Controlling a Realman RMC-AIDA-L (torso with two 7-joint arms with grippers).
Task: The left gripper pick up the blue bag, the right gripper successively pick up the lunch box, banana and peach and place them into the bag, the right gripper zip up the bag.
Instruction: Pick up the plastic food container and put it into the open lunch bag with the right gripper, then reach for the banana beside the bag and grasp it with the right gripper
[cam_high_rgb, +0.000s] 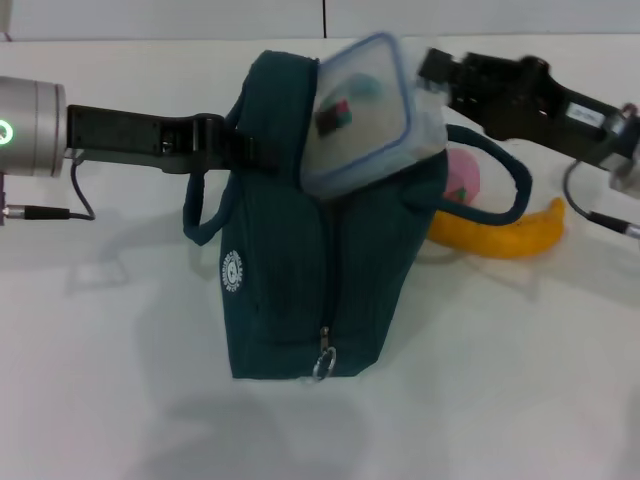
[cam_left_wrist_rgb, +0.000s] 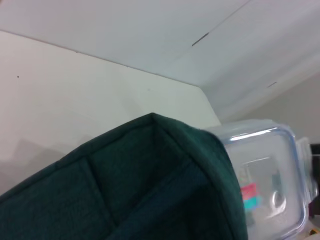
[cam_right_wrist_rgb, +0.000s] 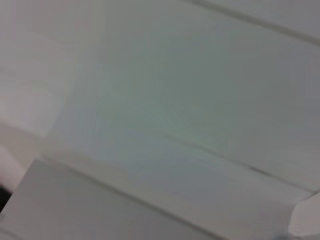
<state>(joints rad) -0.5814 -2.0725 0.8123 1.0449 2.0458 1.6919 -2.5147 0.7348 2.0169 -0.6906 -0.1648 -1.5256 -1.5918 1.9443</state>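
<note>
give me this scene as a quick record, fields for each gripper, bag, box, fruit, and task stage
left gripper: at the bag's top left edge, holding it up
right gripper: shut on the box's far end
bag: upright on the table, top open
box: tilted, lower end in the bag's mouth
banana: on the table to the right of the bag
peach: beside the banana, partly hidden
stage: box going in; fruit not yet packed

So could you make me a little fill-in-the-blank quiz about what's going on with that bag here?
1. The right gripper is lowering the clear plastic lunch box into the dark teal fabric ____.
2. The curved yellow ____ lies on the white table to the right of the bag.
3. The left gripper holds the bag's top edge; its arm's light ring glows ____.

Missing words: bag; banana; green
</note>
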